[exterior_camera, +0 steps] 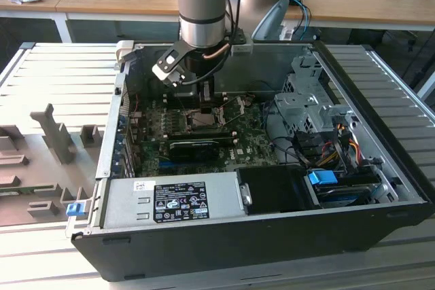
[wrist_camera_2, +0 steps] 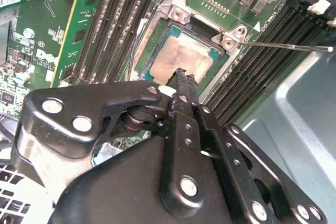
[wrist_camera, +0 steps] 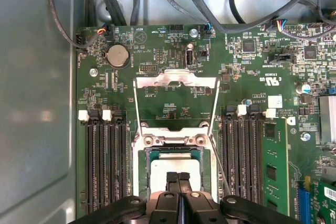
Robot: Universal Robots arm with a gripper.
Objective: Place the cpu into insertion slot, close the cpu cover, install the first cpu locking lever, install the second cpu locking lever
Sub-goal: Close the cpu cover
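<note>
**CPU seated in socket, cover open: contact risk at the fingertips**

**State.** The end effector (wrist_camera: pixel 178 178) has its two fingers pressed together with nothing between them. In the second wrist view the tips are at the metal top of the cpu (wrist_camera_2: pixel 181 59); I cannot tell whether they touch it or sit just above it.

**Location.** The cpu lies in the socket directly beneath the fingertips. The cpu cover (wrist_camera: pixel 176 81) is swung open beyond the tips, on the far side of the socket frame (wrist_camera: pixel 173 139). A thin locking lever (wrist_camera_2: pixel 289 46) juts out to one side of the end effector, unlatched.

**Orientation.** The cpu lies flat, metal top up. It is square, so it has no long axis. Its edges run parallel with the socket walls and with the memory slots (wrist_camera: pixel 105 161) flanking the end effector.

**Hazards, as judged.**
- Downward pressure from the closed tips, if the chip is not fully squared in its recess, could bend the socket contacts.
- Any sideways drag of the tips could scuff the top or nudge the chip askew.
- The open cover could drop onto the fingers if jolted.
- The free lever is near enough to snag a finger link.
</note>
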